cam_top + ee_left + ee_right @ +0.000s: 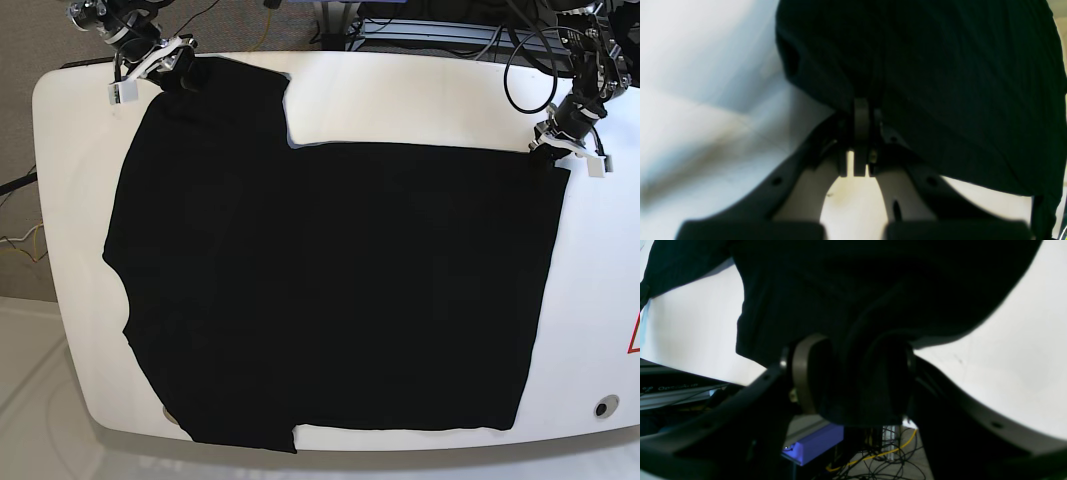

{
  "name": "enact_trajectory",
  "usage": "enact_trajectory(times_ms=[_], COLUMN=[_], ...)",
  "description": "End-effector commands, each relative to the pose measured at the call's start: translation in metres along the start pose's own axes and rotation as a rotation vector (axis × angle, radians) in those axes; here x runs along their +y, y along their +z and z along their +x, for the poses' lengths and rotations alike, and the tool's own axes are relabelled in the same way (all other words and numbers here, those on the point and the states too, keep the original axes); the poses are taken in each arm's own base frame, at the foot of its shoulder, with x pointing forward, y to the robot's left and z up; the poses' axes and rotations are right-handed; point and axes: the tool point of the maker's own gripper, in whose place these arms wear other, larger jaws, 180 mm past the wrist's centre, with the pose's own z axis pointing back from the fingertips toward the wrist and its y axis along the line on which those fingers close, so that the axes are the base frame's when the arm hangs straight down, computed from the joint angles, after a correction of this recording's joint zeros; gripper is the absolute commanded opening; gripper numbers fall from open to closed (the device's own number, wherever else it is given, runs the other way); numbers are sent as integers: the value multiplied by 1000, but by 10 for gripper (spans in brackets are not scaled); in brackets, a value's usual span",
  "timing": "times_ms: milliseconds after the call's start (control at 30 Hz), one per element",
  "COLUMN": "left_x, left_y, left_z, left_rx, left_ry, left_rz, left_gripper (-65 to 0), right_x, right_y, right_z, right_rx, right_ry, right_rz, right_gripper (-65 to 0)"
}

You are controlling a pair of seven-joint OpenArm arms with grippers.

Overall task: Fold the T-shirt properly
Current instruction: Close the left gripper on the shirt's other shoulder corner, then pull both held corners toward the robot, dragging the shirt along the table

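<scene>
While the T-shirt lies spread flat over most of the white surface, we have only the far hem corner of it in hand, and that is where trouble could start. Our left gripper sits at the far hem corner of the T-shirt, its jaws pressed fully together on a thin pinch of black cloth. A pinch that shallow can slide out the moment we lift or drag, and the corner would drop back crooked.

Our right gripper is at the far sleeve end of the T-shirt, with a thick wad of fabric bunched between jaws that stand partly apart around it; we judge it not to be gripping that wad yet. Such a bulky hold may take in more than one layer, so the fold line could come out uneven or the sleeve could be dragged along twisted.

Beyond the T-shirt's far edge, near the left arm, loose cables hang close to the wrist, and a wide sweep could snag them. If one arm rises faster than the other, the cloth between them will stretch taut and pull free of the weaker pinch. The near sleeve of the T-shirt hangs at the surface's front edge, so dragging the wrong way could slide it off.
</scene>
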Motion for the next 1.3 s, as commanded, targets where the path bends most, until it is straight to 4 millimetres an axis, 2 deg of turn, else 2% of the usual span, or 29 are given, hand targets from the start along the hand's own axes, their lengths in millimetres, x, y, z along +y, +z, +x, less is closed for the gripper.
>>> enact_trajectory(times_ms=[0,133,267,333,500,533,733,800,1000,1133,1200,1267], left_x=[-1,-1,-1,0,1,1,1,2,-4,-11,-13,-15], left_y=[3,3,2,2,3,4,3,8,16,24,36,41], left_z=[5,5,5,3,0,-1,-2,-4,-1,5,5,8], left_rx=[2,0,7,14,26,26,30,34,29,15,16,8], left_ry=[-16,-14,-15,-11,-19,-18,-18,-29,-62,-99,-125,-143], left_rz=[-6,-8,-4,-2,5,5,3,7,3,-6,-2,0], left_gripper=[-650,-650,-650,-650,-650,-650,-650,-650,-650,-650,-650,-650], right_x=[-5,-5,-5,-5,-7,-7,-4,6,9,8,-2,-4], right_y=[2,2,1,1,2,2,4,11,28,40,53,58], right_z=[1,3,4,2,-4,-3,-1,10,24,35,39,41], right_rx=[7,4,3,9,33,34,38,13,-16,-42,-70,-74], right_ry=[15,17,17,17,17,19,31,64,114,142,133,137], right_rz=[-16,-17,-15,-16,-23,-23,-18,-5,-28,-57,-101,-116], right_gripper=[-335,-331,-359,-414,-639,-650,-650,-650,-650,-650,-650,-650])
